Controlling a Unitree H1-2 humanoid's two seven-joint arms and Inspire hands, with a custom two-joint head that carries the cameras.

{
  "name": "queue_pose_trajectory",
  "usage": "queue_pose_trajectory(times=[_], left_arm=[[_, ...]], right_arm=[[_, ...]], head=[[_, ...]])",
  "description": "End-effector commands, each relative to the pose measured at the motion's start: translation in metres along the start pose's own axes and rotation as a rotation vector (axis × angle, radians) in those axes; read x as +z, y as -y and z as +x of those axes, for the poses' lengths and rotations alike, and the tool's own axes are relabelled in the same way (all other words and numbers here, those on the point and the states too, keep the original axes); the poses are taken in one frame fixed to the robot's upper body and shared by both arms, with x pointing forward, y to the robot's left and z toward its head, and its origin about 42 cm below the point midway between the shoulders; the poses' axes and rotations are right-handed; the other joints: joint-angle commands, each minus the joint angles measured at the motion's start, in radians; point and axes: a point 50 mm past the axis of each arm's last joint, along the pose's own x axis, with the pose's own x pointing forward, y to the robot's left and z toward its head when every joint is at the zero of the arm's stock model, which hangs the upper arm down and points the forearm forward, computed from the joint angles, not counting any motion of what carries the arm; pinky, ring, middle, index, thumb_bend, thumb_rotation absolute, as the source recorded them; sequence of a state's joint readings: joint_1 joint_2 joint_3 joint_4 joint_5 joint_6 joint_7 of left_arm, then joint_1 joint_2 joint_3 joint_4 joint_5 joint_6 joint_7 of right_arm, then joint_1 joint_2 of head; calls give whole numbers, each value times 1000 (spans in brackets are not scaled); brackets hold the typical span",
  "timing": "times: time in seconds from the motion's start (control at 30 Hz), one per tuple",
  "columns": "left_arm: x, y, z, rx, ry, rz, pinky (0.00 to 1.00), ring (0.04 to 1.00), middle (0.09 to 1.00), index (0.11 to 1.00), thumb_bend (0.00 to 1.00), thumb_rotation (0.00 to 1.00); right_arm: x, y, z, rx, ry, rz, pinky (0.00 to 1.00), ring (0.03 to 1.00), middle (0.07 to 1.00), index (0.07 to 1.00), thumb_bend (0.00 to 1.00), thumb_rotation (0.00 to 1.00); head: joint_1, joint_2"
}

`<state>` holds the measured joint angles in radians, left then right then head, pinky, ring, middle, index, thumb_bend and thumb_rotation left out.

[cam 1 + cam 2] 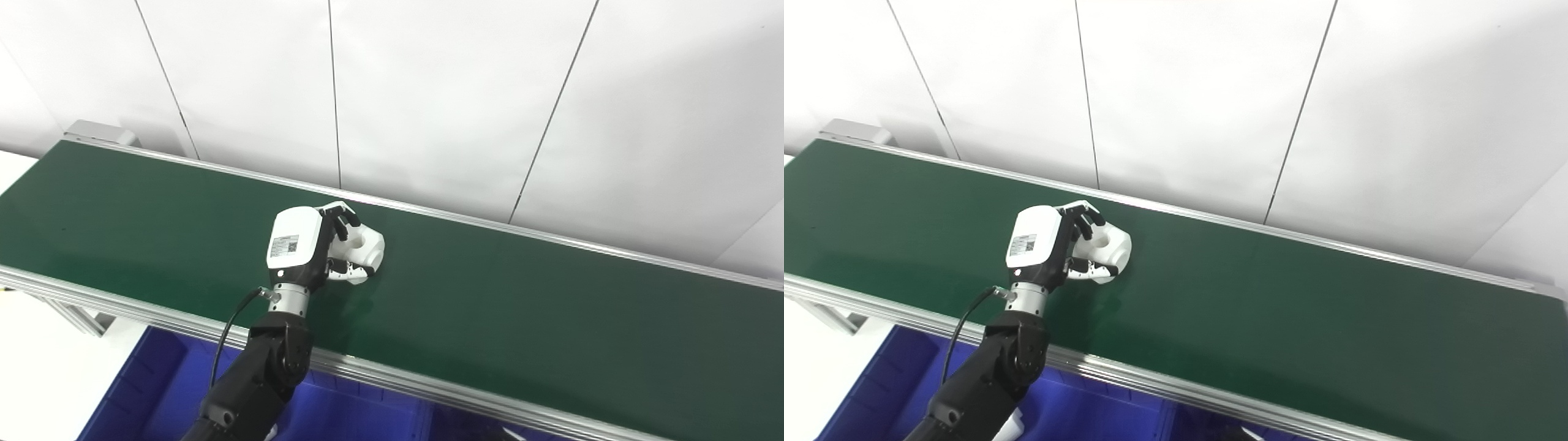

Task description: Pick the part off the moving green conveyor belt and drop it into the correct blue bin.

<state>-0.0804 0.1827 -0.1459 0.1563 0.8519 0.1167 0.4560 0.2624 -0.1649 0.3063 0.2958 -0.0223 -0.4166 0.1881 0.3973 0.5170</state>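
One left hand (306, 245), fingers (340, 222) curled around white part (366, 246) on green conveyor belt (520, 294) (blue bin (153, 392) at seven o'clock).

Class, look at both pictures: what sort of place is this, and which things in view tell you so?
Probably a factory-style sorting station or test cell: a green conveyor belt with metal rails, blue bins below its near edge, and plain white wall panels behind.

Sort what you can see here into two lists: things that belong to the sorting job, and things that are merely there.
Belongs to the job:
left hand, closed around the part
white part
green conveyor belt
blue bin below the belt's near edge

Merely there:
white wall panels
grey box at the belt's far end
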Motion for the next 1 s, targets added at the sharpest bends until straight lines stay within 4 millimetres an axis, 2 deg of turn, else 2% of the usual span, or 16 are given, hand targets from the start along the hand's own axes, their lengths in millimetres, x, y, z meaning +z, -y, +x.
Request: queue_pose_trajectory(times=[0.0,0.4,0.7,0.97], left_arm=[[0,-4,4,-3,-24,22,281,361,428,541,515,0],[13,-36,9,50,48,17,316,401,446,548,515,0],[28,-83,3,114,126,9,320,413,454,547,515,0],[45,-121,-13,134,167,3,298,394,456,548,515,0]], right_arm=[[9,0,1,2,75,-7,773,790,780,777,827,949],[9,2,4,7,74,-8,764,781,777,773,820,949],[8,3,6,16,75,1,764,782,782,782,794,946],[12,5,5,12,87,5,807,805,794,789,807,958]], head=[[3,-1],[15,-1],[30,3],[91,35]])
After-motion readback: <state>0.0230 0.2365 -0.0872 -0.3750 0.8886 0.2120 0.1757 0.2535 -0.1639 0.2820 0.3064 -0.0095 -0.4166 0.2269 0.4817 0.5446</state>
